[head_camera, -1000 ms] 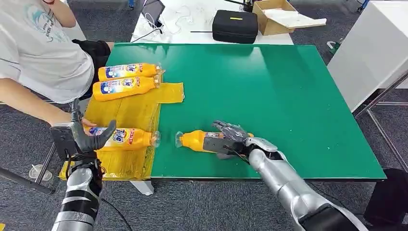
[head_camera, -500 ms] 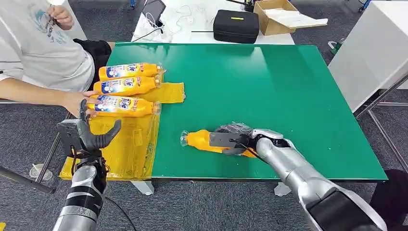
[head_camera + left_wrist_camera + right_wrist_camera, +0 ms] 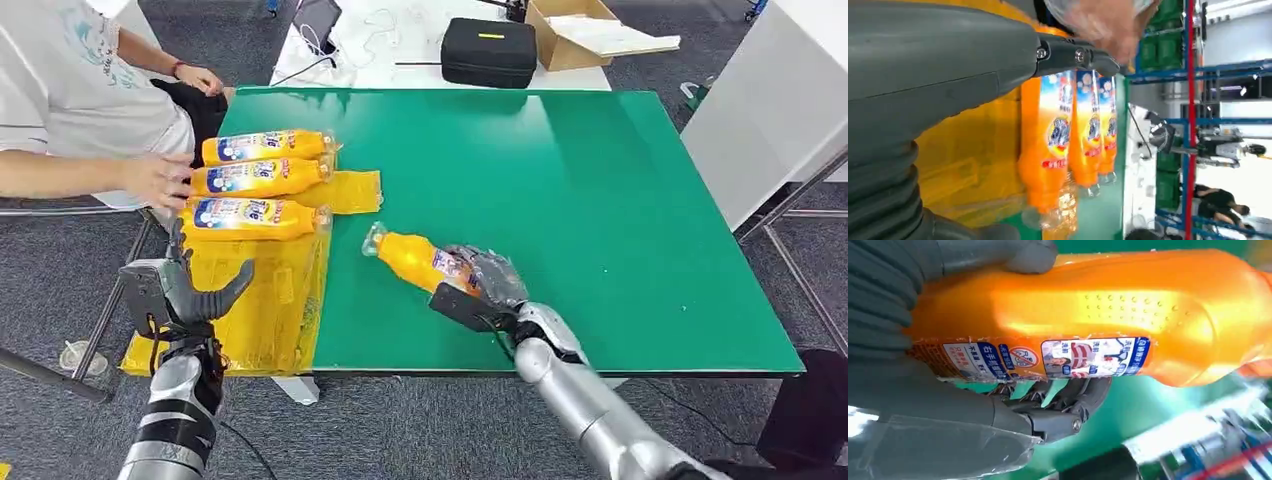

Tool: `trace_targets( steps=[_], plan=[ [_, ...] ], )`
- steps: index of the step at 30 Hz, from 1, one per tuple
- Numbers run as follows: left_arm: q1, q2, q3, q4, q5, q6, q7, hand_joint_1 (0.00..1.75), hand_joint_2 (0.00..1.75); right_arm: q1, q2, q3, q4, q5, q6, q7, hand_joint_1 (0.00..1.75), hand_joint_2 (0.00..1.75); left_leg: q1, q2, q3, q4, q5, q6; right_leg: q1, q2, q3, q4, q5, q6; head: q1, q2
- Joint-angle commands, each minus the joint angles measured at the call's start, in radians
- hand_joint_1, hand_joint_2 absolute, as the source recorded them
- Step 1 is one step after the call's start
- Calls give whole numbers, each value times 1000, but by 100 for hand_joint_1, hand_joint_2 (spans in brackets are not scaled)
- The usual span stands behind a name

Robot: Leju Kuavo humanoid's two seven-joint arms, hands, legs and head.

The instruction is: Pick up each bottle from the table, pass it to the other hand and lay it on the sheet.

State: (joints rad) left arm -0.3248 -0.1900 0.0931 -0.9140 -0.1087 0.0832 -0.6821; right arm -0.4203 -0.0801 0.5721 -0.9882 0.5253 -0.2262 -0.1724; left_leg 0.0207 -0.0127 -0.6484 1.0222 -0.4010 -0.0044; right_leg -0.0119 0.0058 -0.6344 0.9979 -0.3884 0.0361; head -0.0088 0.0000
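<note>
Gripping the orange bottle [image 3: 418, 262] around its labelled body, the right hand [image 3: 478, 283] now carries it tilted, cap end raised toward the yellow sheet [image 3: 262, 300], where half a second ago it lay flat on the green table [image 3: 600, 200] under the closing fingers. This indicates that the pick-up is done and the transfer to the other hand is the step pending. The left hand [image 3: 185, 288] waits at the sheet's near edge, fingers spread wide and holding nothing. Three bottles [image 3: 255, 180] now lie side by side at the far end of the sheet; a second ago one of them lay lower on the sheet, and a person's hand [image 3: 155, 178] rests just beside the row. The right wrist view confirms what the head view leaves uncertain: the thumb [image 3: 998, 255] bears on one side of the bottle and the darker fingers [image 3: 1068, 395] wrap the opposite side, so the grasp appears secure. The left wrist view shows the three labels aligned, caps toward the table.
</note>
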Motion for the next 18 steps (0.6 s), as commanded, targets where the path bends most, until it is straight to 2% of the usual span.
trace_targets(
  steps=[1, 4, 8, 13, 15, 17, 18],
  plan=[
    [11, -20, 17, -35, 51, -59, 34, 0, 175, 121, 106, -255, -214, -1, -122, -135, 175, 175, -1, -2, 2, 0, -1, 1, 0, -3, 2, 0, -2, -1, 1, 0],
    [27, -37, -19, -69, 143, -149, 98, 0, 175, 195, 160, -337, -378, 9, -275, -234, 175, 175, -1, -1, -2, 0, -1, 1, 0, -1, -1, 1, -2, -1, 0, 0],
    [25, -44, -67, -74, 269, -279, 173, 0, 175, 231, 177, -377, -418, -24, -304, -283, 175, 175, -1, -4, -2, 0, -2, 1, -1, -4, -1, 1, -3, -1, 0, 0],
    [52, 0, -192, -58, 513, -529, 294, 0, 175, 233, 199, -402, -298, -49, -309, -425, 175, 175, 0, -1, 0, -1, -2, 1, 0, -1, 1, -1, -2, -1, 0, 0],
    [60, 19, -250, -44, 575, -599, 310, 0, 175, 228, 216, -395, -228, -57, -305, -487, 175, 175, -1, 0, 1, -2, -2, 1, 0, 0, 2, -2, -2, -2, 0, 0],
    [66, 27, -287, -41, 601, -634, 314, 0, 175, 226, 226, -369, -175, -51, -282, -504, 175, 175, 0, -1, -2, -1, -1, 0, 0, 0, -1, -1, -1, -1, 1, 0],
    [68, 32, -304, -44, 609, -644, 311, 0, 175, 225, 237, -366, -151, -54, -284, -519, 175, 175, 0, 0, 1, -2, -2, 1, 0, 1, 1, -2, -2, -2, 0, 0]
  ],
)
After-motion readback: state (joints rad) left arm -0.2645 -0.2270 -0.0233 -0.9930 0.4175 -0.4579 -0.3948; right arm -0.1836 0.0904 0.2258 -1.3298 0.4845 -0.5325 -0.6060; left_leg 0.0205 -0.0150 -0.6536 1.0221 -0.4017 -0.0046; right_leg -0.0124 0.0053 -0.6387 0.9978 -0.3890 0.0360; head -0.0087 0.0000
